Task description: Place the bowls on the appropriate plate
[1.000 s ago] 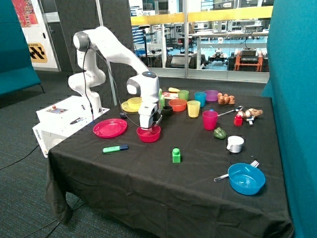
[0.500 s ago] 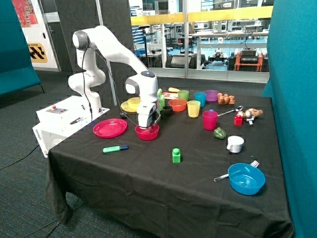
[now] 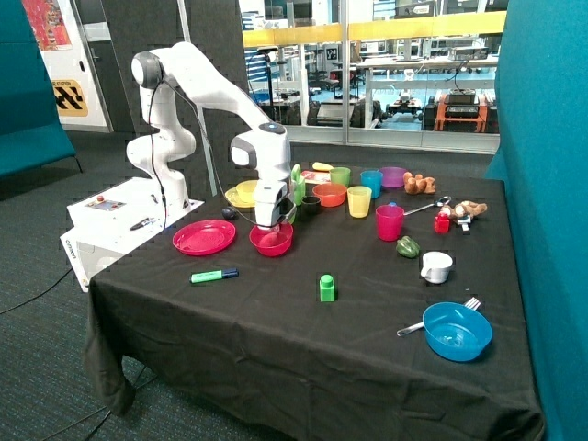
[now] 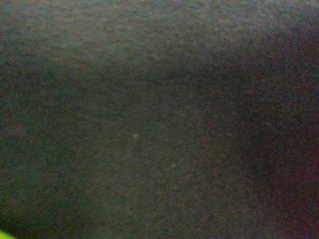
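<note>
Lifted since a second ago, the red bowl (image 3: 272,239) has travelled with the gripper (image 3: 269,228) up off the black cloth (image 3: 276,322) and a little toward the red plate (image 3: 204,237), which lies just beside it. From the outside view the bowl hangs at the gripper's tip, so the jaws appear closed on its rim, though the fingers themselves are too small to make out. The bowl is not on the plate. Behind the arm, the yellow bowl (image 3: 248,190) sits on a yellow plate (image 3: 235,199), near an orange bowl (image 3: 329,194) and a row of cups. A green marker (image 3: 214,275) and a green block (image 3: 327,288) lie toward the table's front edge; a blue bowl (image 3: 457,331) with a fork sits well apart at the front right. The wrist view shows only dark cloth (image 4: 149,124).
</note>
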`<state>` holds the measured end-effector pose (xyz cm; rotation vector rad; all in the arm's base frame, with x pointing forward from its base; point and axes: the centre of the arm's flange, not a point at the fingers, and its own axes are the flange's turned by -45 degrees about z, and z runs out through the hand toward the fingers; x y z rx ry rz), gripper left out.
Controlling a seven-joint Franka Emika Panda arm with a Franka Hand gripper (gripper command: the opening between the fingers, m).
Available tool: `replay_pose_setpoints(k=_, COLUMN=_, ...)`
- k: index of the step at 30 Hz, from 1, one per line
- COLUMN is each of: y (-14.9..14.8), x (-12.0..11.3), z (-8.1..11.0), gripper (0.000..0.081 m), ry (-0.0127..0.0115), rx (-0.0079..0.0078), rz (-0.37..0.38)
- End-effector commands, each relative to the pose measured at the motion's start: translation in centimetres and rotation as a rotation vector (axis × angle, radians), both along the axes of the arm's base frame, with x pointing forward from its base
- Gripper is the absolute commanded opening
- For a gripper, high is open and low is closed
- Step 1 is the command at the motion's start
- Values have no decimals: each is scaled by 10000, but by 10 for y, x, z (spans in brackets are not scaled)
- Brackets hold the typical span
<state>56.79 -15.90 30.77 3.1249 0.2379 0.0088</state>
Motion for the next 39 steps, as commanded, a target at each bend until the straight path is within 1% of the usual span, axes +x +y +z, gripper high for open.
replay_pose_setpoints(k=1, y=9, x=-3, z=25, gripper=0, ry=63, rx=71, rz=239)
replay_pose_setpoints(k=6, y=15, x=-4, z=37, gripper=0, ry=63, rx=71, rz=329)
replay_pose_setpoints(k=10, y=21, x=-9, z=46, gripper=0, ry=63, rx=71, rz=360)
replay_pose_setpoints(k=14, y=23, x=-12, z=49, gripper=0, ry=63, rx=71, rz=372)
replay_pose_setpoints(k=20, y=25, x=-23, z=55, gripper=0, ry=63, rx=71, rz=357)
replay_pose_setpoints(k=39, y=29, x=-82, z=63, gripper=0, ry=62, rx=72, rz=67)
